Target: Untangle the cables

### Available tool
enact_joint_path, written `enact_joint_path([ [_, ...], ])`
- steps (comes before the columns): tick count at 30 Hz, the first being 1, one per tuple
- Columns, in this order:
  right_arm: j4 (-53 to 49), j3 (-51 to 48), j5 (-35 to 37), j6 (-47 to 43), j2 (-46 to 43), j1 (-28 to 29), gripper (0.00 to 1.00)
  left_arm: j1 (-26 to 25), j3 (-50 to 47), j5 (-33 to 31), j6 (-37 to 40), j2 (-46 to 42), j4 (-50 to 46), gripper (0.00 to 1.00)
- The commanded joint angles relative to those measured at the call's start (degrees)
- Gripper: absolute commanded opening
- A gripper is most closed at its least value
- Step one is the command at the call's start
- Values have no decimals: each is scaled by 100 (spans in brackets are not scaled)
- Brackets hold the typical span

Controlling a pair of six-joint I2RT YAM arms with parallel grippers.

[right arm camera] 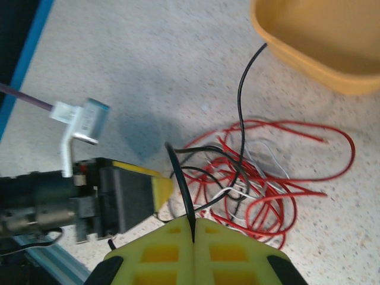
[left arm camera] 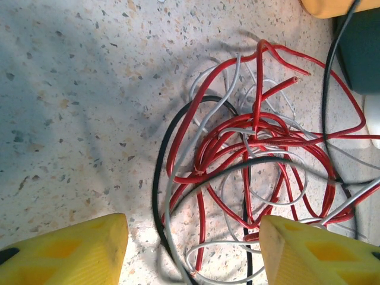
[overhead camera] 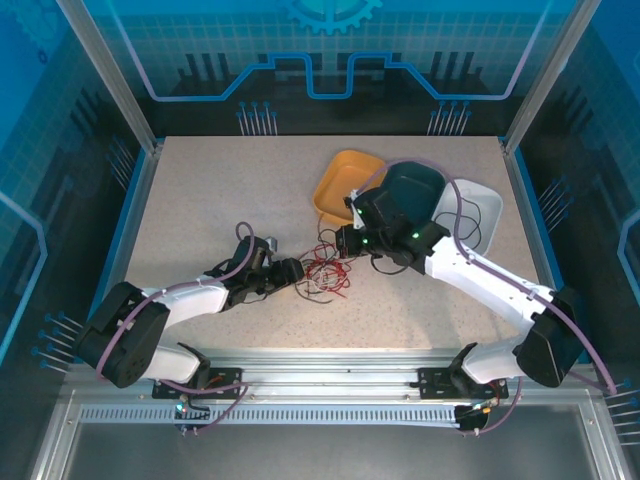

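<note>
Red, white and black cables point(overhead camera: 325, 272) are heaped in 1 loose tangle on the speckled table point(overhead camera: 200, 200), directly ahead of the left gripper point(overhead camera: 297, 270) and just below the right gripper point(overhead camera: 342, 243).

From the left wrist, the left gripper point(left arm camera: 193, 224) is seen with its 2 yellow fingers point(left arm camera: 65, 252) spread wide and lowered over the near edge of the cables point(left arm camera: 255, 148). Several white, red and black strands run through the gap between the fingers, but nothing is pinched, so the grip is released.

From the right wrist, the right gripper point(right arm camera: 193, 231) is seen clenched, its 2 yellow fingers pressed together on a black cable point(right arm camera: 189, 219). That strand rises out of the seam between the fingertips and bends away toward the cables point(right arm camera: 255, 190), which lie just beyond the fingertips. An orange bin point(right arm camera: 314, 41) is set farther ahead of this gripper, apart from the tangle.
</note>
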Motion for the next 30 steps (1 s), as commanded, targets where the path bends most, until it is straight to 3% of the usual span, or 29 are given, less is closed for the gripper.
enact_joint_path([
  [1, -202, 422, 248, -338, -176, 152, 0, -51, 66, 117, 69, 21, 87, 61],
  [30, -841, 1964, 1200, -1442, -681, 520, 0, -51, 93, 129, 7, 100, 93, 62],
])
